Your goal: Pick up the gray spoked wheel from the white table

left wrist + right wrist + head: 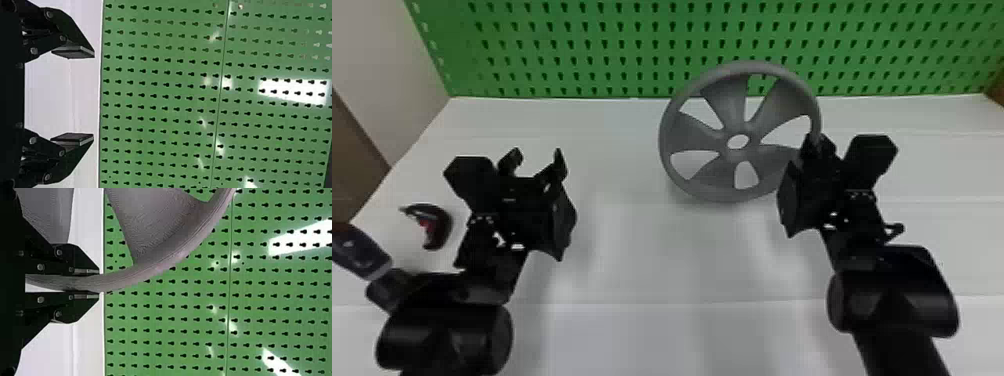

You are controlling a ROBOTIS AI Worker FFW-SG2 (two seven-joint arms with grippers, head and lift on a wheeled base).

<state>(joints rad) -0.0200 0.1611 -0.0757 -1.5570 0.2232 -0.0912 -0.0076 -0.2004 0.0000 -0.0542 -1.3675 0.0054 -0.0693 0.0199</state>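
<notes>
Dark block-shaped item (359, 252), one: at the tabletop's (652, 250) left edge, beside the left arm. Curved black-and-red object (439, 227), one: just beyond it. Left end effector (537, 151): above the tabletop, fingers apart, nothing between. Right end effector (816, 145): fingers clamped on the rim's right side. Gray spoked wheel (729, 102), one: tilted up on edge, between the arms, contact below unclear. Green pegboard (582, 50): behind all.

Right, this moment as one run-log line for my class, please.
right gripper: jaws shut on gray spoked wheel's rim | left gripper: jaws open, empty | wheel: tilted, green pegboard behind | lift off white table: cannot tell
</notes>
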